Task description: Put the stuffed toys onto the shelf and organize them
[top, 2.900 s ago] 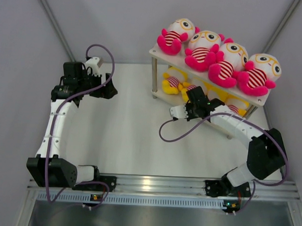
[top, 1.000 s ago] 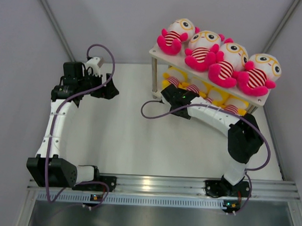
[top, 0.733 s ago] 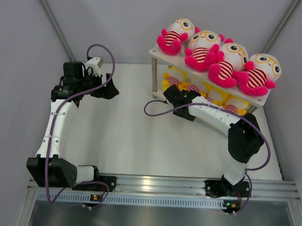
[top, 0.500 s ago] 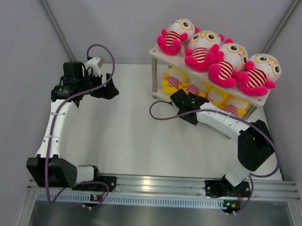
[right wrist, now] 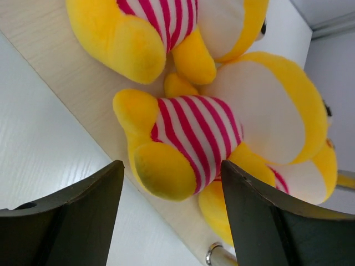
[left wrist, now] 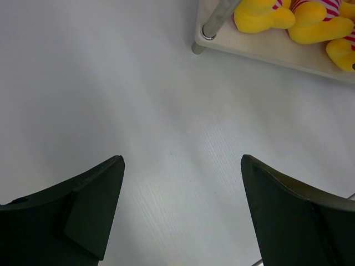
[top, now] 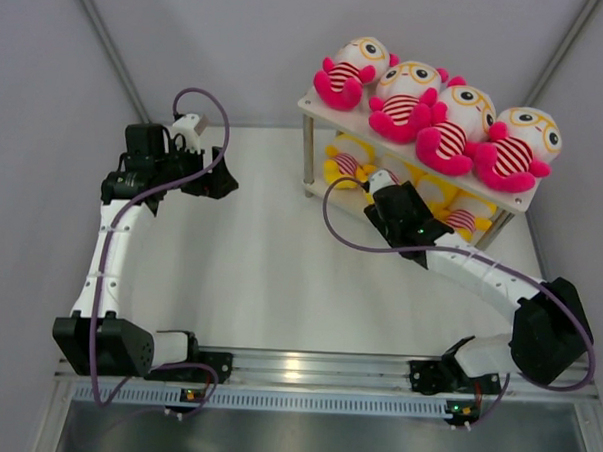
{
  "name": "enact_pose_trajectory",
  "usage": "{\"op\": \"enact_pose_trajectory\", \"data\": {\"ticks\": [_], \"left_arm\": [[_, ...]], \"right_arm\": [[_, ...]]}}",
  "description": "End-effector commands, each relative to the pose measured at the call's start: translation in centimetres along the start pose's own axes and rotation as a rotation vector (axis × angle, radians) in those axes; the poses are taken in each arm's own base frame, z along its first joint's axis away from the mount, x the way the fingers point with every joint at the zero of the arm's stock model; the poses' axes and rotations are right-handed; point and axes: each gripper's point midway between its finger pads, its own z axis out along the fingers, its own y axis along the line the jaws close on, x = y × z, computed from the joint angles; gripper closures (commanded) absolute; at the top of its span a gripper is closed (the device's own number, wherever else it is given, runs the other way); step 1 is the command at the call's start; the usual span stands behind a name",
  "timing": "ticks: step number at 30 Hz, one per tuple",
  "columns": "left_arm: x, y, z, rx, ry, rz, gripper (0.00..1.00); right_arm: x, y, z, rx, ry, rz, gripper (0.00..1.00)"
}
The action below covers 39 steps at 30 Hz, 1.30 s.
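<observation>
The white shelf [top: 310, 104] stands at the back right. Several pink stuffed toys [top: 419, 103] sit in a row on its top board. Several yellow stuffed toys [top: 344, 166] lie on the lower board [right wrist: 61, 61], partly hidden from above. My right gripper [top: 383, 186] points at the lower tier. In the right wrist view it is open [right wrist: 172, 166], and the foot of a striped yellow toy [right wrist: 191, 138] lies just ahead of the gap, untouched. My left gripper [top: 221, 182] hangs open [left wrist: 182, 160] over bare table, left of the shelf, holding nothing.
A silver shelf leg [left wrist: 215, 21] stands at the near left corner of the lower board [left wrist: 266, 47]. Grey walls close in the white table [top: 260, 264] on three sides. Purple cables loop from both arms [top: 346, 233].
My right arm has swung from the shelf's left end toward the middle of the lower tier, its elbow dropping to the right. Its jaws opened wide. The left arm stayed still.
</observation>
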Motion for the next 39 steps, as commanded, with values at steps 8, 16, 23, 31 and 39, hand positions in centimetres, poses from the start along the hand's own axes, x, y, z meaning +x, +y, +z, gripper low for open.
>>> {"op": "enact_pose_trajectory", "data": {"ticks": [8,16,23,31,39], "left_arm": [[-1.6,-1.1,-1.4,0.023,-0.058,0.029,0.09],[-1.6,-1.1,-1.4,0.025,-0.058,0.028,0.09],[-1.7,-1.3,-1.4,0.036,-0.06,0.028,0.09],[-1.7,-1.3,-1.6,0.029,-0.064,0.034,0.09],[-1.8,-1.3,-1.5,0.037,-0.063,0.032,0.09]], "right_arm": [[-0.9,-1.2,0.6,0.128,-0.094,0.364,0.38],[1.0,-1.5,1.2,0.221,-0.029,0.425,0.5],[1.1,-0.7,1.4,0.187,-0.045,0.464,0.74],[-2.1,-0.7,-0.3,0.007,-0.338,0.487,1.0],[-4.1,-1.2,-3.6,-0.238,-0.592,0.445,1.0]]}}
